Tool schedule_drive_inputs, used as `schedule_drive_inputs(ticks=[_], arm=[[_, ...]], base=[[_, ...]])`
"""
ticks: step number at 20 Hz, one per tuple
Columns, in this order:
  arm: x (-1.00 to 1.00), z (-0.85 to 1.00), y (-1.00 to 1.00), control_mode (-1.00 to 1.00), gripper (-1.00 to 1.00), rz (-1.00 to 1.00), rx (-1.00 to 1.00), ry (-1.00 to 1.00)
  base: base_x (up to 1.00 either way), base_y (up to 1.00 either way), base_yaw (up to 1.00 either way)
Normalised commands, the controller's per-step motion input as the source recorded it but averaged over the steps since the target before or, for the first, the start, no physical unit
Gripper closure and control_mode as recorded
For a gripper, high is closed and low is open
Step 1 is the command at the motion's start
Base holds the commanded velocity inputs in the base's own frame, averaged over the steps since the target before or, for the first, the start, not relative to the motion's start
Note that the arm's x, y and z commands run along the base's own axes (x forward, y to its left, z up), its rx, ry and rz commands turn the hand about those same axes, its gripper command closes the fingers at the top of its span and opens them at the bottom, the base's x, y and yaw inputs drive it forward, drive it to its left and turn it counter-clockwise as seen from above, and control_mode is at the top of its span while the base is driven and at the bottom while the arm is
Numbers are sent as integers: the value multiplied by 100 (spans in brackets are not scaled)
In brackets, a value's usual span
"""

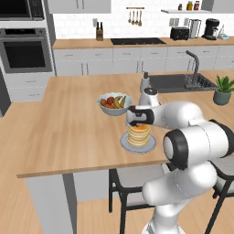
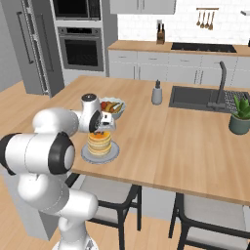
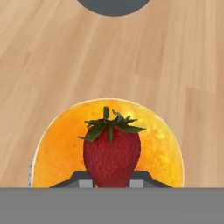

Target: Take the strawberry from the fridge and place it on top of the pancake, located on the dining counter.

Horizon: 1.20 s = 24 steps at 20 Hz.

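Note:
In the hand view a dark-red strawberry (image 3: 112, 151) with a green leafy cap sits between my gripper's (image 3: 112, 182) two fingertips, which are shut on it. Right beneath the berry lies the orange syrup top of the pancake (image 3: 61, 148). From the base views, my gripper (image 1: 137, 121) (image 2: 101, 128) points down just over the tan pancake (image 1: 138, 135) (image 2: 99, 143) stack on its round grey plate (image 1: 124, 145) (image 2: 113, 153), near the front edge of the light-wood dining counter (image 1: 68, 128) (image 2: 161, 141). The grey fridge (image 2: 29, 44) stands at the far left, doors closed.
A grey fruit bowl (image 1: 114, 104) (image 2: 113, 106) (image 3: 113, 5) sits just behind the plate. Farther back are a soap bottle (image 1: 145, 82) (image 2: 156, 93), the sink (image 1: 176, 83) (image 2: 195, 97) with its dark faucet, and a potted plant (image 1: 223, 90) (image 2: 240, 117). Chairs (image 1: 132, 187) stand under the counter's front edge.

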Motion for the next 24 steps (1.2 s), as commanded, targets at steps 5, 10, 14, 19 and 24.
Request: schedule_drive_inputs(ticks=[5,10,14,19,24], arm=[[-10,-18,0,-100,100,0,0,0],[-43,-21,0,-100,-100,0,0,0],[-32,-16,0,-100,-100,0,0,0],[-18,-9,0,-100,-100,0,0,0],[-40,6,0,-100,-100,0,0,-2]], base=[[0,0,0],[0,0,0],[0,0,0],[0,0,0],[0,0,0]])
